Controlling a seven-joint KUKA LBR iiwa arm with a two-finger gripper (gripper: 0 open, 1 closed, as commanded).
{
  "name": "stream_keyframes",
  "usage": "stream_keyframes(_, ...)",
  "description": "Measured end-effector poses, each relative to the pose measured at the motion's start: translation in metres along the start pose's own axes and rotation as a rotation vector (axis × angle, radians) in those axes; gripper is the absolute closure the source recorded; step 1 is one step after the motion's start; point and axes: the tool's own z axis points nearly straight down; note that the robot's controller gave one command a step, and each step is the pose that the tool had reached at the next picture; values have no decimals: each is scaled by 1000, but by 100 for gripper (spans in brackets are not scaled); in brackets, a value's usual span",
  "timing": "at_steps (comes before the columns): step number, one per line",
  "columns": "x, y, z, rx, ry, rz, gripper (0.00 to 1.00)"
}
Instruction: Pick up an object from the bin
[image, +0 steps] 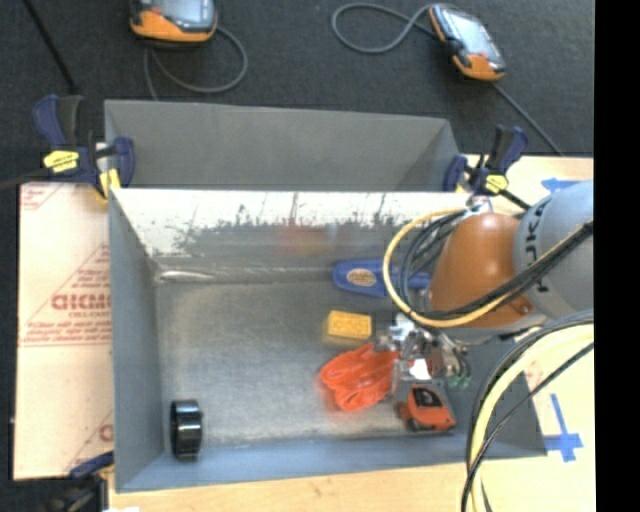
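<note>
A grey metal bin (240, 345) holds a black cylinder (185, 428) at lower left; at right lie a yellow block (348, 325), crumpled orange-red item (355, 382), blue object (357, 276) and orange-black tool (430, 411).
</note>
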Motion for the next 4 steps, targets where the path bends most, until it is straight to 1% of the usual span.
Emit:
stream_keyframes(1, 0, 0, 0, 0, 0, -1, 100)
stream_keyframes(2, 1, 46, 0, 0, 2, 19, 100)
stream_keyframes(3, 14, 72, 0, -6, 3, 6, 100)
stream_keyframes(4, -39, 52, -1, -1, 2, 21, 100)
